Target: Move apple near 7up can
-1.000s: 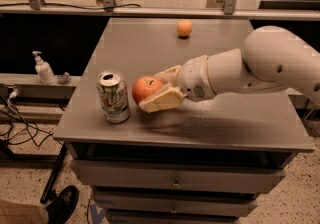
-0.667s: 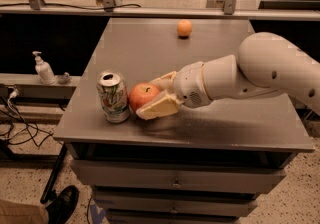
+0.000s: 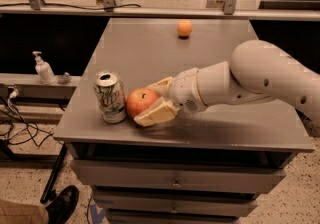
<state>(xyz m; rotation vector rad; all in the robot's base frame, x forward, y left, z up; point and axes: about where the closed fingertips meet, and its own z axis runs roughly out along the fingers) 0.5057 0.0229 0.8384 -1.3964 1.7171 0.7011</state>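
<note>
The red-orange apple [image 3: 140, 101] sits low over the grey table [image 3: 145, 48], just right of the white and green 7up can [image 3: 110, 97], which stands upright near the table's front left corner. My gripper [image 3: 154, 102] reaches in from the right on a white arm and is opening around the apple, one cream finger [image 3: 155, 114] under its front side and the other behind it. No gap shows between apple and can.
A small plain orange fruit [image 3: 184, 28] lies at the back of the table. A white pump bottle [image 3: 44, 69] stands on a lower ledge to the left. A person's shoe [image 3: 62, 204] shows on the floor at bottom left. Drawers sit under the tabletop.
My gripper has carried the apple leftward and slightly down, closing the gap to the 7up can. The can has shifted slightly left, and the orange fruit has not moved.
</note>
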